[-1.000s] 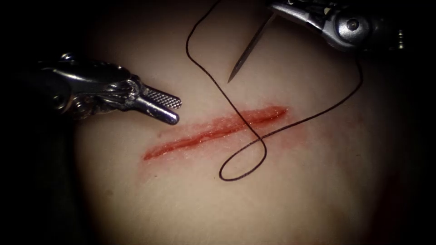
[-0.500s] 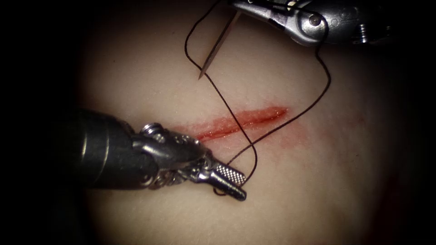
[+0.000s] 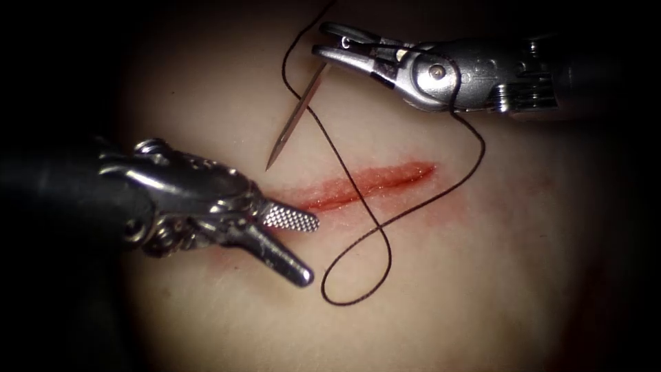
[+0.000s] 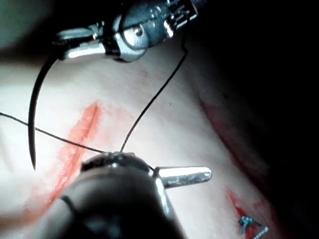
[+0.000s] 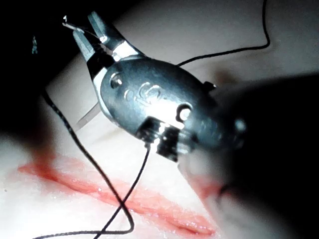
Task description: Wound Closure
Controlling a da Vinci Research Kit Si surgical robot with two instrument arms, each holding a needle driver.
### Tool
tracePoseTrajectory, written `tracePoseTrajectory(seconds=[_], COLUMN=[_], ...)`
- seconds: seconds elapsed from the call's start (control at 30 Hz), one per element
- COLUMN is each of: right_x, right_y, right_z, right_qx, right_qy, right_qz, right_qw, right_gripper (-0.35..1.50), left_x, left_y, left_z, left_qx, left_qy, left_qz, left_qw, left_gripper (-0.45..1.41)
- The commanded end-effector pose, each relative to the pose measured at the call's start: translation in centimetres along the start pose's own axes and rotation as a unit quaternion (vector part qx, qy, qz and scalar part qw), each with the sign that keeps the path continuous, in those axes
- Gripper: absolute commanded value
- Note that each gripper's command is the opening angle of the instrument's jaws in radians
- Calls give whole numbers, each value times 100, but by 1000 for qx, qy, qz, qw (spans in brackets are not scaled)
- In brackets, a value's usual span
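Lower now than a moment ago, the needle [image 3: 292,122] is hanging clear above the tissue [image 3: 482,275] — the right tool [image 3: 329,49] is gripping its rear end. Thread [image 3: 358,275] is looping across the cut [image 3: 372,180]; the left tool [image 3: 303,249] — jaws spread, empty — is hovering at the cut's left end.

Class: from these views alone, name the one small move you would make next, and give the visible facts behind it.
Probably lower the needle tip to the tissue beside the cut. The right tool grips the needle near its thread end, and the tip hangs free above the tissue, in nothing. The left tool sits open over the cut's left part, holding nothing. The thread lies looped across the cut.
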Motion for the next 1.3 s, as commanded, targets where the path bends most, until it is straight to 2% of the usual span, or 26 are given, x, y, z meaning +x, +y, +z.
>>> tracePoseTrajectory(seconds=[0.03,0.13,0.2,0.27,0.3,0.33,0.37,0.43,0.5,0.53,0.57,0.6,0.63,0.67,0.7,0.8,0.87,0.93,0.97,1.0,1.03,1.13,1.17,1.23,1.3], right_x=[-4,-6,-6,-7,-6,-4,-1,2,3,8,8,11,13,20,23,25,27,27,26,25,23,22,21,19,18], right_y=[5,7,8,9,10,13,18,22,23,26,26,25,25,21,19,16,11,11,11,11,10,8,6,3,1], right_z=[9,7,5,3,2,1,1,1,1,3,3,6,8,16,19,23,29,30,31,32,31,31,32,32,33], right_qx=[0,0,1,2,2,9,39,63,72,105,105,124,138,186,199,209,217,219,230,237,243,245,246,247,248], right_qy=[1,1,2,2,2,7,24,42,49,76,76,84,84,73,65,56,66,72,77,76,76,78,78,79,79], right_qz=[-1,-1,-1,-4,0,2,9,-13,-20,-38,-38,-70,-86,-120,-133,-141,-164,-175,-190,-193,-201,-205,-205,-210,-211], right_qw=[1000,1000,1000,1000,1000,1000,999,997,996,991,991,986,983,972,969,966,960,957,951,949,946,944,944,943,942], right_gripper=[-35,-35,-35,-35,-35,-35,-35,-35,-35,-35,-35,-35,-35,-35,-35,-35,-35,-35,-35,-35,-35,-35,-35,-35,-35], left_x=[4,7,2,-12,-25,-44,-62,-76,-81,-90,-90,-89,-88,-87,-87,-88,-87,-88,-95,-99,-112,-120,-130,-135,-137], left_y=[1,5,0,-12,-25,-47,-73,-95,-101,-113,-113,-117,-118,-116,-115,-112,-107,-106,-104,-102,-99,-99,-103,-106,-108], left_z=[-9,-25,-40,-46,-48,-47,-43,-40,-39,-36,-36,-31,-29,-21,-17,-10,-1,2,5,6,8,12,15,16,15], left_qx=[-1,6,19,33,46,76,109,114,116,148,148,154,155,162,171,187,207,211,219,225,238,239,238,235,235], left_qy=[13,24,30,4,-27,-74,-100,-104,-105,-117,-117,-118,-118,-114,-111,-97,-69,-66,-54,-46,-29,-36,-45,-38,-27], left_qz=[-5,11,43,66,80,145,165,186,190,135,135,138,138,112,107,96,98,114,208,258,312,332,360,383,388], left_qw=[1000,1000,998,997,995,984,975,970,969,973,973,971,971,974,973,973,971,969,952,939,919,912,901,892,891], left_gripper=[111,111,101,84,44,-13,-45,-45,-45,-45,-45,-45,-45,-45,-45,-45,-45,-45,-45,-45,-45,-45,-45,-45,-45])
